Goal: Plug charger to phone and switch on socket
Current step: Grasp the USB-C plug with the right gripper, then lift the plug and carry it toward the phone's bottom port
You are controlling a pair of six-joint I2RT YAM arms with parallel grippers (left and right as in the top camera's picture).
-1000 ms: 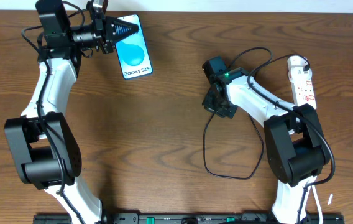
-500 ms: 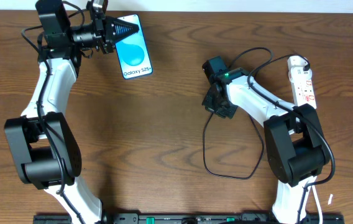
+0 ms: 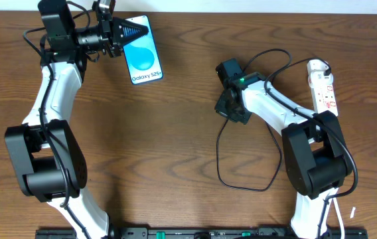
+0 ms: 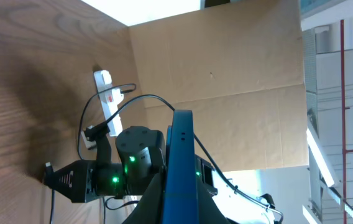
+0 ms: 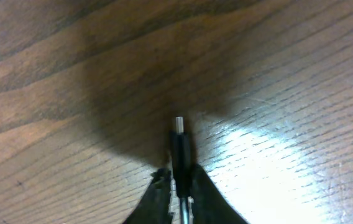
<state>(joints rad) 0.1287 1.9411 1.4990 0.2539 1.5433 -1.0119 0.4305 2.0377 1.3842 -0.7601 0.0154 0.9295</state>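
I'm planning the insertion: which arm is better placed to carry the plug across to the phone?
Right: the right fingers pinch the charger with its tip protruding, while the left fingers are occupied holding the phone.

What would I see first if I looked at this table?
The bright blue phone left of the middle of the table jumps out, pinched by the left gripper. Near the middle, the right gripper holds the charger, its plug tip poking out and its thin black cable looping across the table. The white socket lies by the right edge.
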